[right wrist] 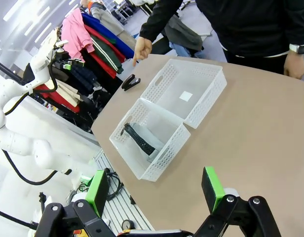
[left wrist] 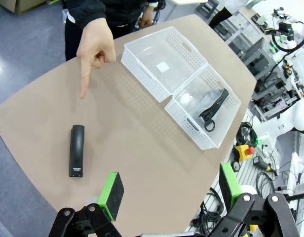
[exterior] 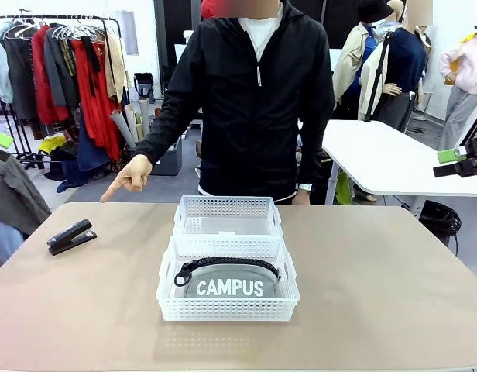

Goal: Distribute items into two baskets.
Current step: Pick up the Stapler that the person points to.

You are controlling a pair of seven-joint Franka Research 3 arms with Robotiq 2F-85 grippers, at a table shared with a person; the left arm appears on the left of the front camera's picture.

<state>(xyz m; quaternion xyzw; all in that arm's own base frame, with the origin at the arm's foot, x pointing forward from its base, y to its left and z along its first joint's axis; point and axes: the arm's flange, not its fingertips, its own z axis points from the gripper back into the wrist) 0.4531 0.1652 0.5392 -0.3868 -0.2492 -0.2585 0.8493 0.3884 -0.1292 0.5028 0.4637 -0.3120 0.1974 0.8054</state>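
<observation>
Two white lattice baskets stand side by side in the middle of a tan table [exterior: 378, 294], their long walls touching.

Closest to the viewer, the left wrist view shows the left gripper [left wrist: 170, 185] above the table's near left part. Its green-padded fingers are spread wide with nothing between them. The right wrist view shows the right gripper [right wrist: 154, 185] above the table's right side, also spread wide and empty.

The nearer basket [exterior: 227, 311] holds the grey pouch [exterior: 231, 285]. The pouch stands upright along the basket's length and leaves much of the base bare. Its white CAMPUS lettering faces the robot, and its black strap [exterior: 223, 263] curves along the pouch's top edge.

The farther basket [exterior: 227, 208] sits just behind it, toward the person. A small white square label shows on its bare base.

The black stapler [exterior: 70, 236] lies flat on the table off to the robot's left, well apart from both baskets and about level with the farther one.

Beyond the stapler, the person's pointing hand [exterior: 130, 174] hovers over the far left corner of the table. Its index finger is stretched downward toward the tabletop near the stapler and the other fingers are curled in. It holds nothing and does not touch the stapler.

The person, in a black zipped jacket, stands at the far edge directly behind the baskets. Their other hand [right wrist: 292, 64], with a watch on the wrist, hangs at that edge. It looks empty.

A clothes rack [exterior: 68, 77] stands behind on the left.
</observation>
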